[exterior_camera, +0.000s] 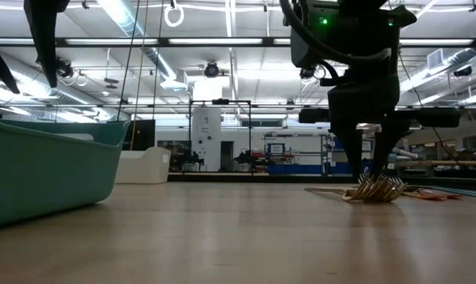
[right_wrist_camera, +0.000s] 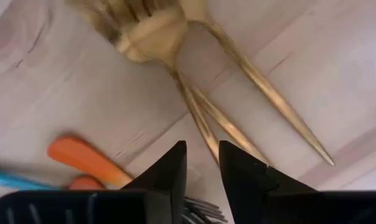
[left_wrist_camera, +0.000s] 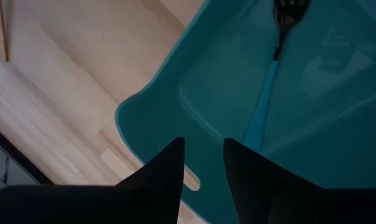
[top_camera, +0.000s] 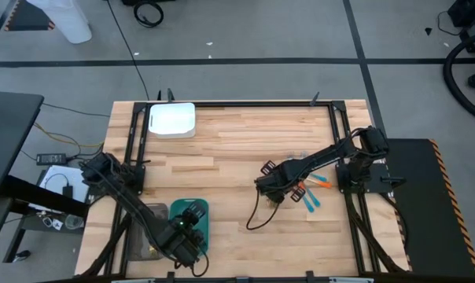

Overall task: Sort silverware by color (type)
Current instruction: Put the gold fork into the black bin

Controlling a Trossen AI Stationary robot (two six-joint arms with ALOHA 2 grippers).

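Table [top_camera: 237, 149]: wooden, with a white tray [top_camera: 172, 120] at a far corner.
Teal tray [left_wrist_camera: 337, 124]: near edge, a teal fork [left_wrist_camera: 272, 74] lies inside.
Left gripper [left_wrist_camera: 203, 163]: hangs over the teal tray, fingers apart, empty.
Right gripper [right_wrist_camera: 202, 163]: low over the gold forks [right_wrist_camera: 175, 50], fingers narrowly apart, nothing held.
Orange handles [right_wrist_camera: 82, 158]: just beside the gold forks.

Even overhead light, close views soft

High view bright, flat, shadows faint; low view backlit by ceiling strip lights [exterior_camera: 128, 20], arm a dark silhouette, near table [exterior_camera: 222, 244] blurred; wrist views out of focus close in, fingers [left_wrist_camera: 163, 180] black w/o detail; gold forks [right_wrist_camera: 150, 31] soft, edges smeared.
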